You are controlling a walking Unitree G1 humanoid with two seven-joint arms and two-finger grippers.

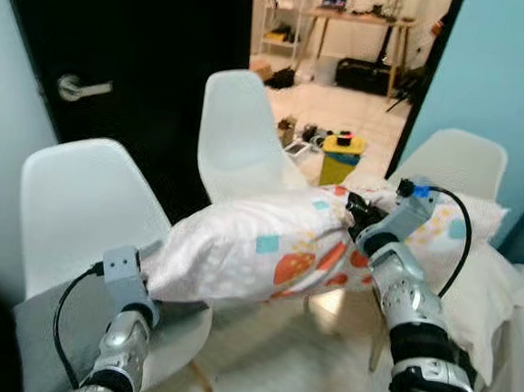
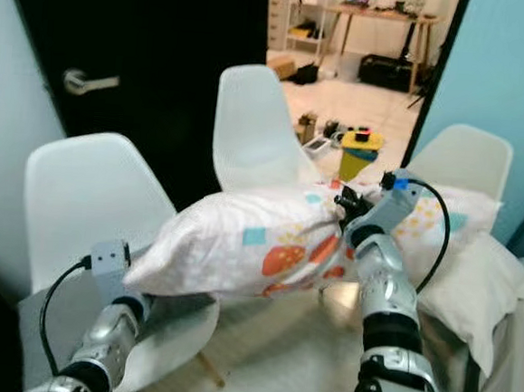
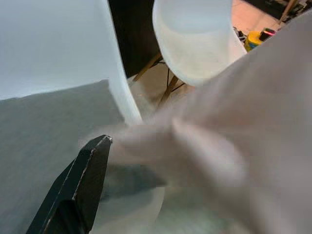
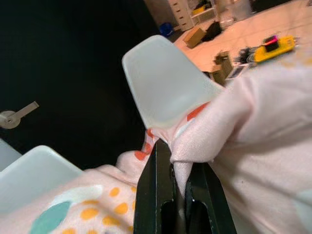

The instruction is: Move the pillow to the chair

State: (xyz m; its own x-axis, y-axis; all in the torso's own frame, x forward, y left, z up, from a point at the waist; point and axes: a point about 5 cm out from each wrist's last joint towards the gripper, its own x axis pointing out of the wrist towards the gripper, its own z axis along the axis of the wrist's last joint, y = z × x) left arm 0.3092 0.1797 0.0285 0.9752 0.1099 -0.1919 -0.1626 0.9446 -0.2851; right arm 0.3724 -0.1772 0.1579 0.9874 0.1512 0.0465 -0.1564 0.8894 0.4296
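Observation:
A white pillow (image 1: 258, 246) printed with red, orange and teal shapes hangs between my two grippers, above the gap between the chairs. My left gripper (image 1: 152, 285) is at its left corner, over the seat of the near left white chair (image 1: 80, 195); one black finger (image 3: 90, 168) shows against the fabric. My right gripper (image 1: 357, 219) is shut on a fold of fabric (image 4: 195, 141) on the pillow's upper right part. The pillow's right end lies by the right chair (image 1: 455, 161).
A third white chair (image 1: 239, 135) stands behind the pillow. A grey pad (image 1: 56, 330) covers the left chair's seat. A plain white cushion (image 1: 490, 296) lies at the right. Behind are a black door (image 1: 128, 49) and a yellow object (image 1: 340, 157) on the floor.

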